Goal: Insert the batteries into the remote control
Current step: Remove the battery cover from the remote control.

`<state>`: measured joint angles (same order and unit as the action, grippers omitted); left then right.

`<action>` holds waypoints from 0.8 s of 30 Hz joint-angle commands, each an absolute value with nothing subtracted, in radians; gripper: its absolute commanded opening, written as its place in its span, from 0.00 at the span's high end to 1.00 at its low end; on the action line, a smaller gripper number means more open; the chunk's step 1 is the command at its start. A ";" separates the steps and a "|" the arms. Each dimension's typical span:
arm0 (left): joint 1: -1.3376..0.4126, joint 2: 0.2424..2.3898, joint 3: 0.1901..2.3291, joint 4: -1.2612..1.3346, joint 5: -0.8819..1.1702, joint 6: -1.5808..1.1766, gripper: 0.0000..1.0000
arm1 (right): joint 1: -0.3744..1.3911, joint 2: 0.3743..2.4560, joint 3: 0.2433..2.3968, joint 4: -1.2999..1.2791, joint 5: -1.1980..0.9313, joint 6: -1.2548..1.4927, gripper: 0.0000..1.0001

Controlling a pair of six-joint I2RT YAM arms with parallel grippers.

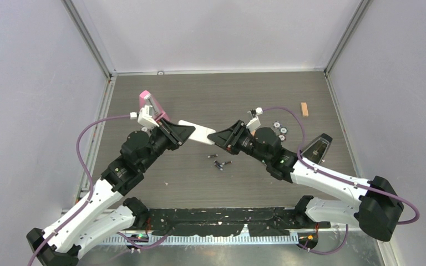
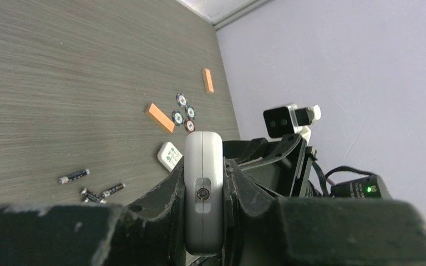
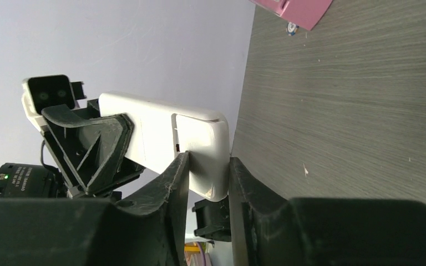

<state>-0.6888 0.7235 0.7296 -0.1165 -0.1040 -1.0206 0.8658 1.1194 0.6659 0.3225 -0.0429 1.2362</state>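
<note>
Top external: remote control (image 1: 198,133) aloft mid-scene
Left gripper (image 1: 186,131): clamped on left end
Right gripper (image 1: 215,137): pinching right end
Batteries (image 1: 220,162): on table (image 1: 144,94), nearer

Smooth white plastic remote control (image 2: 203,160) above a matt grey wood-grain table (image 1: 211,94).

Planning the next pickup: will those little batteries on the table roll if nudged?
Probably yes: the batteries are thin round cylinders lying on their sides on the flat table. They look tiny, so likely light and easily scattered.
</note>
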 commanded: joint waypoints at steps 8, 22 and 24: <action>-0.615 0.637 0.682 -0.027 -0.005 -1.163 1.00 | 0.862 1.108 0.650 0.481 -0.067 1.147 0.79; -0.603 0.685 0.682 -0.125 -0.215 -0.870 1.00 | 0.862 1.212 0.789 0.436 -0.119 1.169 0.95; -0.603 0.692 0.678 -0.124 -0.240 -0.838 1.00 | 0.862 1.231 0.807 0.428 -0.126 1.181 0.95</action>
